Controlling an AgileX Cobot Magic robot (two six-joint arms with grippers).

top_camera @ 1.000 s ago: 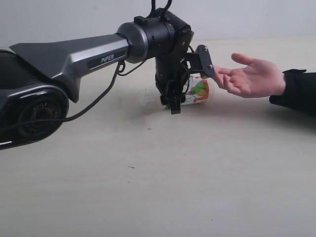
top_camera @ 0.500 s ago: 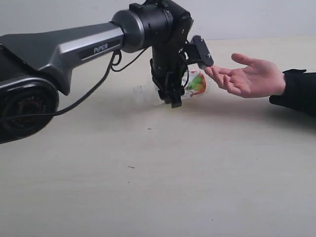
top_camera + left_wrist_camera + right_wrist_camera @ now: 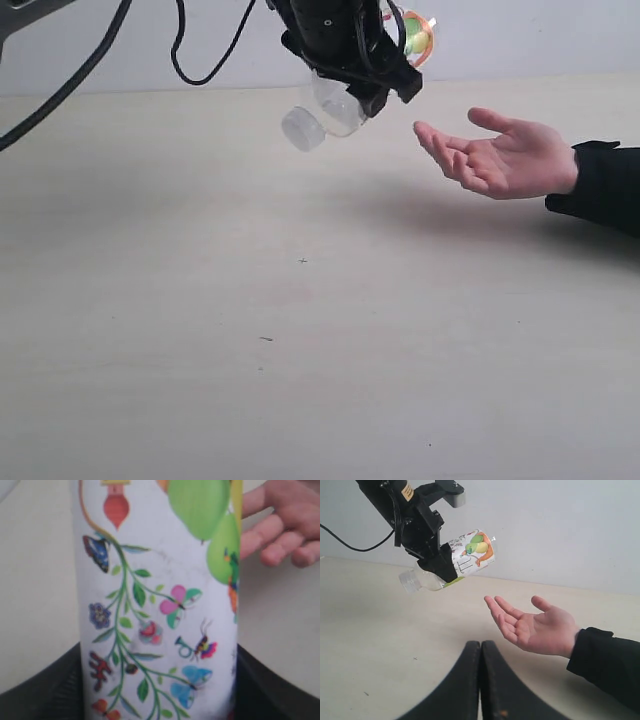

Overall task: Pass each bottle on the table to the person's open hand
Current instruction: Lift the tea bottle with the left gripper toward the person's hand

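Observation:
My left gripper (image 3: 362, 62) is shut on the round clear bottle (image 3: 338, 100) with the white floral label, holding it tilted high above the table (image 3: 300, 360), white cap (image 3: 300, 130) lowest. The left wrist view is filled by the bottle's label (image 3: 160, 605), with dark fingers (image 3: 45, 690) on both sides of it. The person's open hand (image 3: 500, 155) waits palm up, to the right of the bottle and lower. From the right wrist view the bottle (image 3: 470, 555) hangs up and left of the hand (image 3: 540, 625). My right gripper (image 3: 481, 650) is shut on nothing. No other bottle shows.
The person's black sleeve (image 3: 600, 185) comes in from the right edge. A black cable (image 3: 185, 50) hangs from the left arm at the top left. A pale wall (image 3: 520, 35) stands behind the table's far edge.
My left gripper has lifted the bottle from just above the table beside the hand to high up near the top of the view. The hand has stayed in place.

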